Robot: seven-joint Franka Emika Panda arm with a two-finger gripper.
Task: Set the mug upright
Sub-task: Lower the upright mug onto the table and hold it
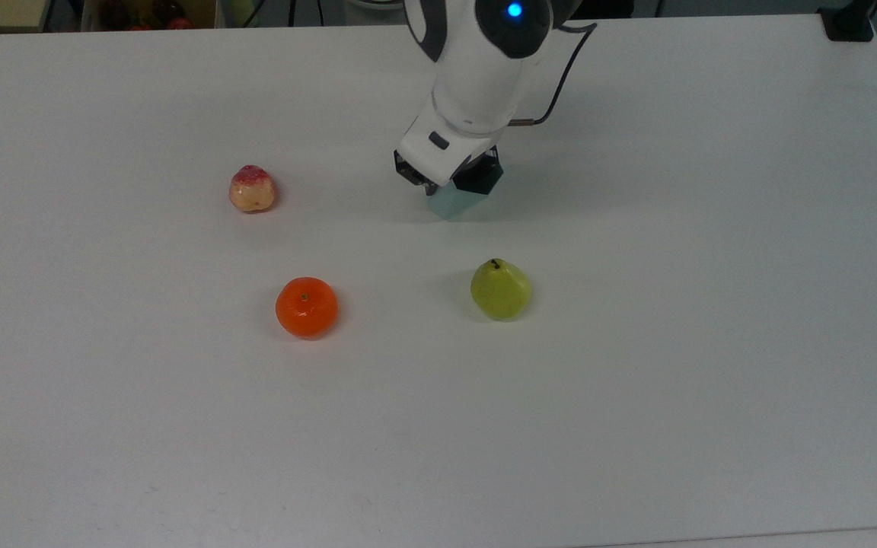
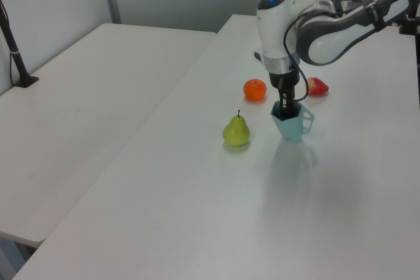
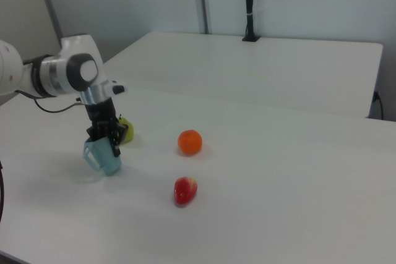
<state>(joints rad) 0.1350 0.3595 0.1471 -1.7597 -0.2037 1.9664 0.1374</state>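
Mug (image 2: 291, 124) near upright, claw (image 2: 285, 111) pinching its rim, seemingly empty

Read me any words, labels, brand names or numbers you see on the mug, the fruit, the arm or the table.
None: no readable text in any view.
The mug held by the gripper is plain teal.
The pear, orange and red-and-yellow fruit carry no stickers.
The arm bears a blue light, no lettering.
The table is unmarked white.
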